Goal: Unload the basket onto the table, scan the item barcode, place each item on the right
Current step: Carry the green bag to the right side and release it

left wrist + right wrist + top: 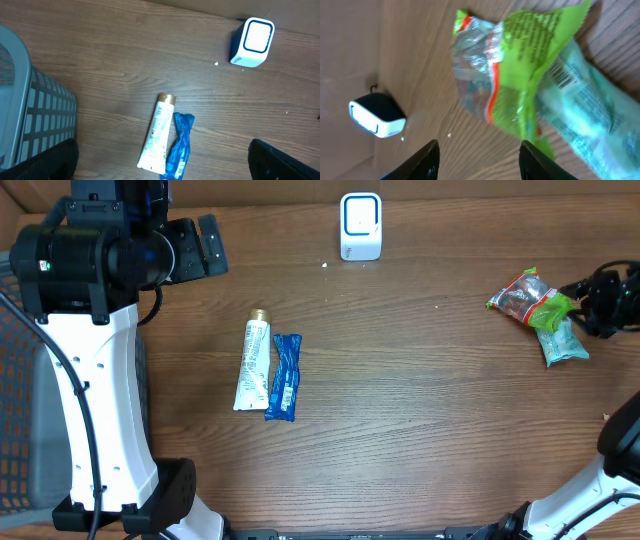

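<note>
Overhead: crinkly green snack bag (528,298) near right table edge, overlapping glossy teal packet (562,343). Packet's long axis slanting upper left to lower right in frame. Right gripper (585,305) just beside both, partly cut off. Rounded white scanner (360,226) far centre, well apart.

Left wrist: left gripper (161,150) spread wide, empty, above white tube (159,130) and blue wrapper (180,145).

Right wrist: fingers parted, gripping nothing. Bag blurred. Barcode (565,75) visible on teal packet, face up.

Even bright light, soft shadows; right wrist view: green packet (535,60) blurred.
</note>
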Action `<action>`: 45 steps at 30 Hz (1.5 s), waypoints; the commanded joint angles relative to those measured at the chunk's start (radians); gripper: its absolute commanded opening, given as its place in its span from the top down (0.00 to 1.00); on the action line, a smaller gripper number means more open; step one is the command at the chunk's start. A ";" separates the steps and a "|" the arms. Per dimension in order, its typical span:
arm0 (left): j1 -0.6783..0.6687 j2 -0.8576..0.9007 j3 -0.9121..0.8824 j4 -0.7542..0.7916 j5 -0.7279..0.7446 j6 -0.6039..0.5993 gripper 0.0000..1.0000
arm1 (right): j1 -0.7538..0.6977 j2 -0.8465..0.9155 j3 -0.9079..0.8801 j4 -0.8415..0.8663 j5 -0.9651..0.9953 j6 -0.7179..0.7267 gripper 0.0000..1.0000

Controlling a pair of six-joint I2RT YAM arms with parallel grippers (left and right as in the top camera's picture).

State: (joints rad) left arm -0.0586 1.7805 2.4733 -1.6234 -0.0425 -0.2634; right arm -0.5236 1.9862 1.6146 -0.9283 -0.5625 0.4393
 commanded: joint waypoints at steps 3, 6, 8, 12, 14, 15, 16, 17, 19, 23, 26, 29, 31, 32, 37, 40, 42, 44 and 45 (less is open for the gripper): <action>-0.001 -0.002 -0.003 0.004 -0.010 -0.014 0.00 | 0.069 -0.122 0.160 -0.098 -0.024 -0.051 0.39; -0.001 -0.002 -0.003 0.004 -0.010 -0.014 0.00 | 0.156 -0.145 0.174 -0.118 -0.060 -0.055 0.32; -0.001 -0.002 -0.003 0.003 -0.010 -0.014 0.00 | 0.224 -0.144 0.173 -0.129 -0.072 -0.055 0.28; -0.001 -0.001 -0.003 0.003 -0.010 -0.014 0.00 | 0.486 -0.136 0.146 -0.117 -0.035 -0.069 0.25; -0.001 -0.002 -0.003 0.003 -0.010 -0.014 0.00 | 0.608 -0.122 0.136 -0.095 0.013 -0.066 0.25; -0.001 -0.002 -0.003 0.003 -0.010 -0.014 0.00 | 0.660 -0.112 0.130 -0.082 0.044 -0.052 0.25; -0.001 -0.002 -0.003 0.004 -0.010 -0.014 0.00 | 0.705 -0.105 0.126 -0.071 0.071 -0.038 0.25; -0.001 -0.002 -0.003 0.003 -0.010 -0.014 0.00 | 0.752 -0.090 0.119 -0.053 0.091 -0.029 0.25; -0.001 -0.002 -0.003 0.004 -0.010 -0.014 0.00 | 0.839 -0.053 0.114 -0.016 0.101 -0.020 0.25; -0.001 -0.002 -0.003 0.003 -0.010 -0.014 0.00 | 0.969 0.035 0.113 0.085 0.103 -0.020 0.25; -0.001 -0.001 -0.003 0.003 -0.010 -0.014 0.00 | 1.044 0.112 0.113 0.188 0.145 -0.020 0.25; -0.001 -0.002 -0.003 0.003 -0.010 -0.014 0.00 | 1.081 0.164 0.113 0.248 0.190 -0.020 0.24; -0.001 -0.001 -0.003 0.003 -0.010 -0.014 0.00 | 1.103 0.198 0.113 0.277 0.207 -0.020 0.24; -0.001 -0.002 -0.003 0.004 -0.010 -0.014 0.00 | 1.111 0.210 0.113 0.287 0.208 -0.020 0.24; -0.001 -0.002 -0.003 0.004 -0.010 -0.014 0.00 | 1.141 0.271 0.113 0.336 0.237 0.030 0.25; -0.001 -0.002 -0.003 0.003 -0.010 -0.014 0.01 | 1.149 0.301 0.113 0.368 0.240 0.048 0.23; -0.001 -0.002 -0.003 0.004 -0.010 -0.014 0.01 | 1.154 0.315 0.113 0.380 0.240 0.075 0.23; -0.001 -0.002 -0.003 0.003 -0.010 -0.014 0.00 | 1.159 0.328 0.113 0.382 0.240 0.093 0.24; -0.001 -0.002 -0.003 0.004 -0.010 -0.014 0.00 | 1.163 0.332 0.112 0.381 0.241 0.109 0.25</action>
State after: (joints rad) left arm -0.0586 1.7805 2.4733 -1.6234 -0.0425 -0.2638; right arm 0.6266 2.2982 1.7313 -0.5533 -0.3378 0.4934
